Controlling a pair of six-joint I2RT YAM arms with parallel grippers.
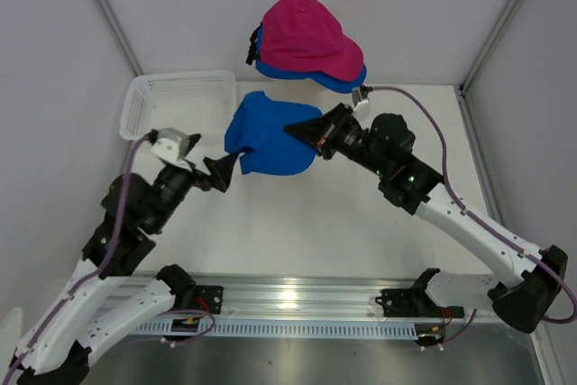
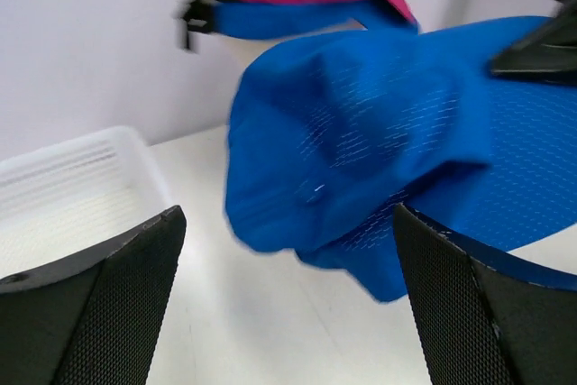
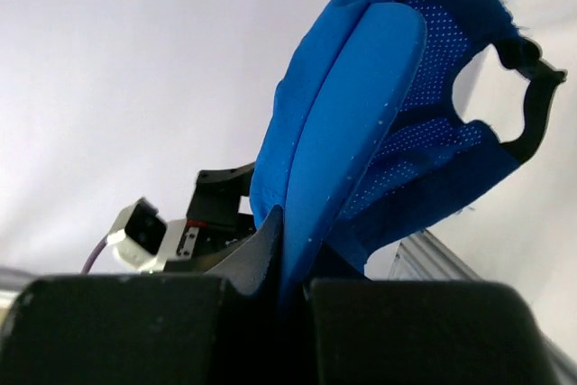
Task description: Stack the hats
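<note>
blue cap [image 1: 270, 137] is hanging over the table [image 1: 343, 223] by its brim, pinched in your right gripper [image 1: 305, 133], while your left gripper [image 1: 229, 169] is hovering wide open beside it, and the limp crown is risking knocking the pink cap [image 1: 306, 38] askew.

The fixed camera looks down from above and behind the arm bases, facing 12 o'clock across the table [image 1: 315, 223], far enough back to hold the whole workspace. The left wrist camera stares out low between the fingers [image 2: 99, 313] of the left gripper [image 2: 288, 218], close on the blue cap [image 2: 379, 132] at 1 o'clock. The right wrist camera looks up along that cap, nearly touching it. All three views share it.
</note>
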